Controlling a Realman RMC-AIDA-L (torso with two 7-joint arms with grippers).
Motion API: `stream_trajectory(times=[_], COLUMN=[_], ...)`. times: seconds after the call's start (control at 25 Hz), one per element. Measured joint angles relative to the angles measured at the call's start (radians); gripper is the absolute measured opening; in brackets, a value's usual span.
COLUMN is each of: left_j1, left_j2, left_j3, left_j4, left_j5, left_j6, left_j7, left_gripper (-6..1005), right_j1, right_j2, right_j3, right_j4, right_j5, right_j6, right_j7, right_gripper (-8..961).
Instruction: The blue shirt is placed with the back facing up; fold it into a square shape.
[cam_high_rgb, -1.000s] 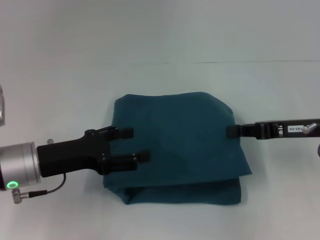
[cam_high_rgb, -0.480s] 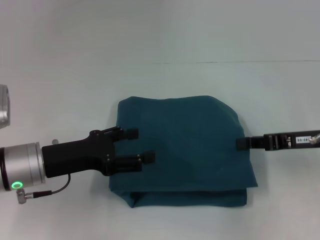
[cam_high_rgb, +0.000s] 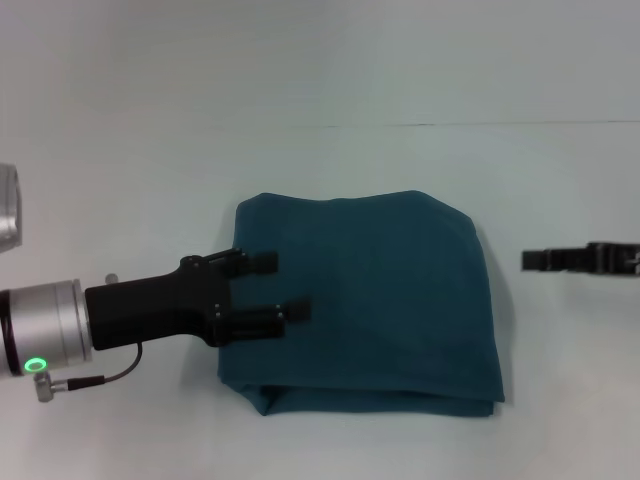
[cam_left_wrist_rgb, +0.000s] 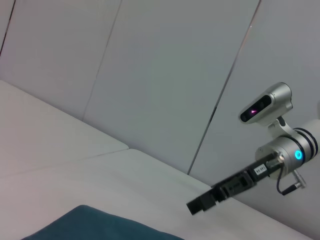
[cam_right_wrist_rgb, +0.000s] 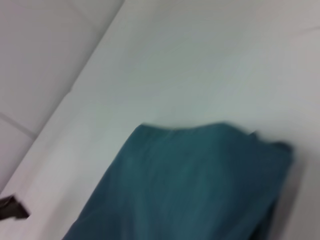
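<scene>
Lying folded into a near square on the counter (cam_high_rgb: 150, 180), the blue shirt (cam_high_rgb: 380, 300) has the left claw (cam_high_rgb: 280, 288), prongs apart, over its edge as if steadying it, while the right claw (cam_high_rgb: 535, 260), grip unreadable, sits clear beside it.

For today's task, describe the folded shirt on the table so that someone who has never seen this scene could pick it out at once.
Start from the pale table spread before the robot. Near its middle lies the blue shirt, folded into a rough square with stacked layers at the near edge. The left gripper reaches over its left side, the right gripper is off to its right; it is the only dark teal cloth there.
</scene>
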Motion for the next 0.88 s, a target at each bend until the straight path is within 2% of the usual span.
stream_trajectory(times=[0.12,0.28,0.56,0.72,0.88], left_j1=[-0.007,-0.018,-0.027,-0.026,-0.018], left_j2=[0.003,0.004,-0.005,-0.005,-0.006], left_j3=[-0.004,-0.005,-0.006,-0.002,0.001], left_j4=[0.0,0.0,-0.001,-0.005,-0.005], left_j5=[0.0,0.0,-0.024,-0.027,-0.023], left_j6=[0.0,-0.026,-0.162,-0.213,-0.221], left_j7=[-0.002,-0.016,-0.065,-0.087,-0.09], left_gripper=[910,910,909,909,909], right_j1=[0.0,0.008,0.038,0.055,0.067], right_j2=[-0.015,-0.015,0.019,0.042,0.049], right_j3=[0.028,0.036,0.031,0.029,0.021], right_j4=[0.001,-0.002,0.004,0.005,0.006], right_j5=[0.0,0.001,0.003,0.005,0.002], right_j6=[0.033,0.081,0.175,0.198,0.212], right_j7=[0.035,0.083,0.096,0.088,0.083], right_gripper=[335,502,795,784,779])
